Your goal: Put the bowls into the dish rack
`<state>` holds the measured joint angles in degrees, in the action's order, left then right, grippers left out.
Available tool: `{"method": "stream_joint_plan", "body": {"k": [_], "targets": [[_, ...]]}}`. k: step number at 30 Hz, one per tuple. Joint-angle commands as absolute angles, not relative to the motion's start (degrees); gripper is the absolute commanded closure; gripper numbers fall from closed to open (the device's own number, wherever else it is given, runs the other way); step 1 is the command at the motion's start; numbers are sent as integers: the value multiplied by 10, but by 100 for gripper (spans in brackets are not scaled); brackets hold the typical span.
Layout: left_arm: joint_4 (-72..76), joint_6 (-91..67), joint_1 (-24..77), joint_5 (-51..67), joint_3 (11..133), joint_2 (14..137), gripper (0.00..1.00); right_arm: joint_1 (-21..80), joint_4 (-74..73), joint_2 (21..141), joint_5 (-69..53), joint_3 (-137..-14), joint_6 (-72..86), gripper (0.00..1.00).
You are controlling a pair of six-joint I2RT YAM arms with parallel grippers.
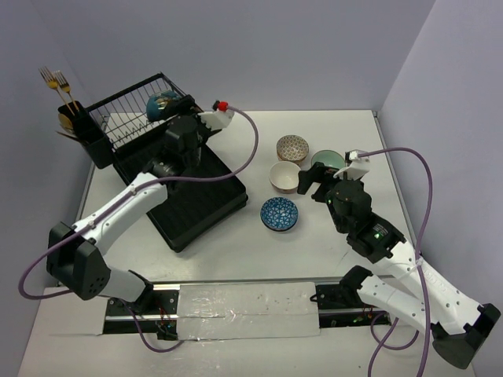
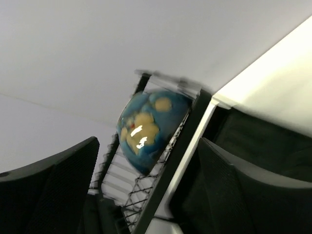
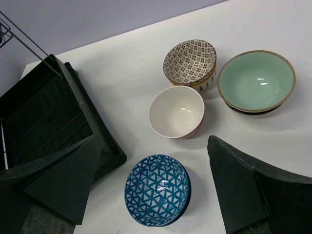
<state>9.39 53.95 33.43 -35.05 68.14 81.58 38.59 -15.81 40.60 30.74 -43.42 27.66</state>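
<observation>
Teal bowl [image 2: 146, 122] rests in the dish rack [image 1: 118, 126]
Left gripper [image 2: 147, 146] stands wide apart just short of it, not touching; right gripper [image 3: 151, 139] gapes above the blue bowl [image 3: 157, 190]

Table [image 1: 236, 251]: one, white, matt top, rectangular, fills most of the floor area in view; surface plain and lightly scuffed.
Back wall [image 1: 275, 47]: plain pale lavender-grey, rises directly behind the table's far edge.
Right wall [image 1: 464, 94]: same colour, meets the back wall in a vertical corner beyond the table's far right corner.
Left wall [image 1: 31, 157]: same colour, along the table's left edge.
Rail [image 1: 165, 292]: black, runs along the table's near edge; a translucent sheet [image 1: 244, 310] is taped over its middle.
Light: soft, even, overhead; short faint shadows on the table.
</observation>
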Motion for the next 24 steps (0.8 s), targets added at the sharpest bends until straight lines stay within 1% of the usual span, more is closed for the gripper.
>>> {"method": "stream_joint_plan", "body": {"k": [1, 3, 4, 5, 6, 7, 9, 10, 13, 16, 17, 18, 20, 24], "targets": [[-22, 353, 354, -312, 798, 782, 11, 381, -143, 396, 312, -425, 287, 4], [-61, 290, 359, -265, 853, 775, 9, 382, -145, 395, 315, -425, 287, 4], [-73, 222, 359, -252, 866, 773, 7, 381, -147, 395, 317, -426, 287, 4], [-100, 190, 360, -233, 891, 766, 6, 381, -153, 395, 320, -428, 288, 4], [-110, 162, 359, -213, 898, 762, 5, 380, -155, 397, 322, -430, 292, 4], [-112, 101, 359, -190, 902, 758, 3, 377, -163, 402, 322, -433, 294, 4], [-126, 48, 360, -159, 904, 745, 1, 374, -172, 408, 323, -438, 301, 4], [-131, -9, 360, -148, 904, 742, 1, 371, -184, 418, 326, -443, 305, 4], [-159, -101, 360, -101, 894, 734, 1, 347, -216, 442, 326, -454, 325, 5], [-186, -157, 360, -91, 873, 731, 1, 295, -234, 464, 282, -456, 339, 5], [-192, -165, 360, -90, 860, 733, 1, 277, -237, 470, 248, -455, 350, 5], [-203, -179, 360, -91, 851, 733, 1, 238, -241, 482, 230, -454, 354, 5], [-207, -187, 360, -91, 820, 730, 1, 194, -249, 495, 196, -450, 367, 6], [-195, -191, 360, -101, 759, 722, 1, 165, -259, 534, 195, -450, 382, 7]]}}
